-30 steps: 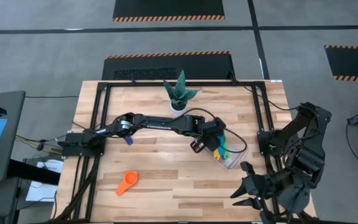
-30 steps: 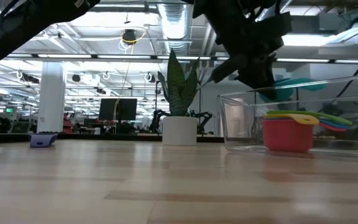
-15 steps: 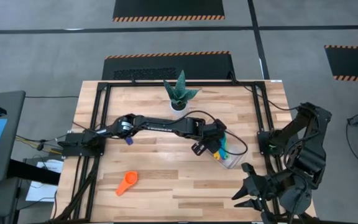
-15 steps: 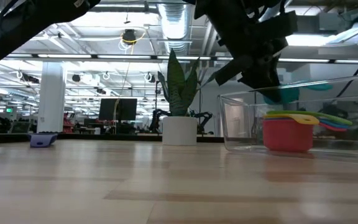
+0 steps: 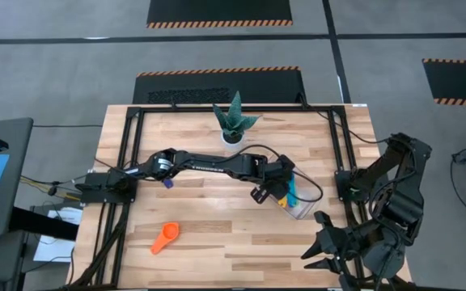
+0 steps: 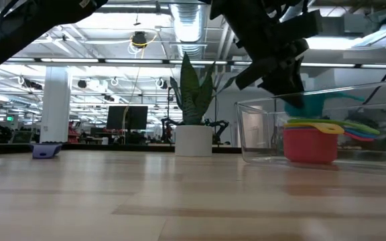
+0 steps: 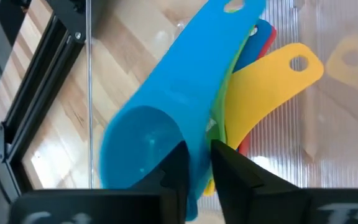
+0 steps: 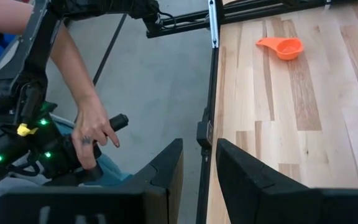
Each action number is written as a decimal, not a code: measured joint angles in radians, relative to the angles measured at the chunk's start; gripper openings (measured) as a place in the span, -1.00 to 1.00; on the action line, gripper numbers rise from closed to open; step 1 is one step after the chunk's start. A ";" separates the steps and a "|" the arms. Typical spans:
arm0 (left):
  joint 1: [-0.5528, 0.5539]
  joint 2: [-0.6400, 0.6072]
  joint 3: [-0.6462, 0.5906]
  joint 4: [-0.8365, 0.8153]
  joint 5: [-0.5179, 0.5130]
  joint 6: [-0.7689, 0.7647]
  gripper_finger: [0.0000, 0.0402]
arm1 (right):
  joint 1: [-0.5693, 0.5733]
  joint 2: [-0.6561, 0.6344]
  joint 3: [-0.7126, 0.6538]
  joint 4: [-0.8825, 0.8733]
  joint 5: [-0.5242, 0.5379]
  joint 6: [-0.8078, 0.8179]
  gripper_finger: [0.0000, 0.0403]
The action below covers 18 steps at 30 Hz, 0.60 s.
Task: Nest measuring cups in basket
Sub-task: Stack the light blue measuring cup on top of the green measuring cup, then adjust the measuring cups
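Observation:
My left gripper (image 7: 197, 165) reaches across the table and hangs over the clear basket (image 5: 302, 208), opening to let go of the light blue cup (image 7: 166, 118). Below it in the basket sits a stack of nested cups: red (image 6: 309, 144) at the bottom, with yellow (image 7: 278, 81), green and blue handles fanned out. The orange cup (image 5: 166, 237) lies on the table's near left part. The dark blue cup (image 5: 167, 183) rests beside the left arm. My right gripper (image 5: 320, 242) waits open off the table's near right corner. My left gripper parts its two fingers around the light blue cup at the bowl's wall near the handle root (image 7: 197, 134), coming from above and slanting down. The cup is close above the nested stack, tilted, with its handle (image 7: 229, 18) pointing away from the fingers.
A white pot with a green spiky plant (image 5: 233, 133) stands at the far middle of the table. Black frame rails run along the table's edges (image 8: 211, 74). A person's hand (image 8: 95, 134) grips a control handle beside the table in the right wrist view.
My left gripper has kept its height over the basket and begun to open, letting go of the light blue cup.

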 joint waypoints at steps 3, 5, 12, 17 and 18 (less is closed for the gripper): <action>0.000 0.000 0.000 0.000 0.000 -0.011 -0.59 | 0.000 0.000 0.000 0.000 0.000 0.000 -0.41; 0.001 0.000 0.000 0.001 0.000 -0.010 -0.49 | 0.000 0.000 0.000 0.000 0.000 0.000 -0.41; 0.000 0.000 0.000 0.004 -0.065 -0.009 -0.30 | 0.000 0.000 0.000 0.000 0.000 0.000 -0.41; -0.006 0.000 0.000 0.003 -0.171 -0.003 -0.29 | 0.000 0.000 0.000 0.000 0.000 -0.001 -0.41; -0.008 0.000 0.000 0.001 -0.187 -0.003 -0.28 | 0.000 0.000 0.000 0.000 0.000 -0.001 -0.41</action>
